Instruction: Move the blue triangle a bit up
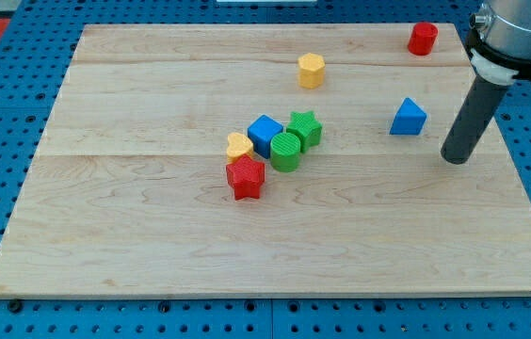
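The blue triangle (408,118) lies on the wooden board (152,226) at the view's right, in the upper half. My tip (455,158) rests on the board to the right of the triangle and a little below it, about a block's width apart, not touching. The dark rod rises from it toward the view's top right corner.
A cluster sits mid-board: blue cube (265,135), green star (304,128), green cylinder (285,151), yellow block (240,146), red star (246,177). A yellow hexagon (312,71) lies above it. A red cylinder (423,39) stands at the top right edge.
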You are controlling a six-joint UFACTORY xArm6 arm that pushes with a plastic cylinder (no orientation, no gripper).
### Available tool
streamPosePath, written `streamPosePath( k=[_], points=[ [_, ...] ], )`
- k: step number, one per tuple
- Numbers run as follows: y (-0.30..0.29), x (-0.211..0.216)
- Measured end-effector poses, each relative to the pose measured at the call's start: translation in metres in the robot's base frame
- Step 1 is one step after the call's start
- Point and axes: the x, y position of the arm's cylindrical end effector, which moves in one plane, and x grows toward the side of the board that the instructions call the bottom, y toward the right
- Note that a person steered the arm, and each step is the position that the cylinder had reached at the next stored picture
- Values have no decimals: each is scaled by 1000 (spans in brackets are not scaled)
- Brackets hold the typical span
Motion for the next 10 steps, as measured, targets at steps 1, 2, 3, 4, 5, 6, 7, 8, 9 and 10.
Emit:
streamPosePath(
  k=[1, 2, 3, 4, 5, 6, 7, 8, 9, 10],
  points=[
    [0, 4],
    [-3, 5],
    [-15, 5],
    [-34, 5],
    [-34, -1],
    [-29, -14],
    [-29, -29],
    [-28, -41],
    [-26, -53],
    [-27, -60]
  ],
)
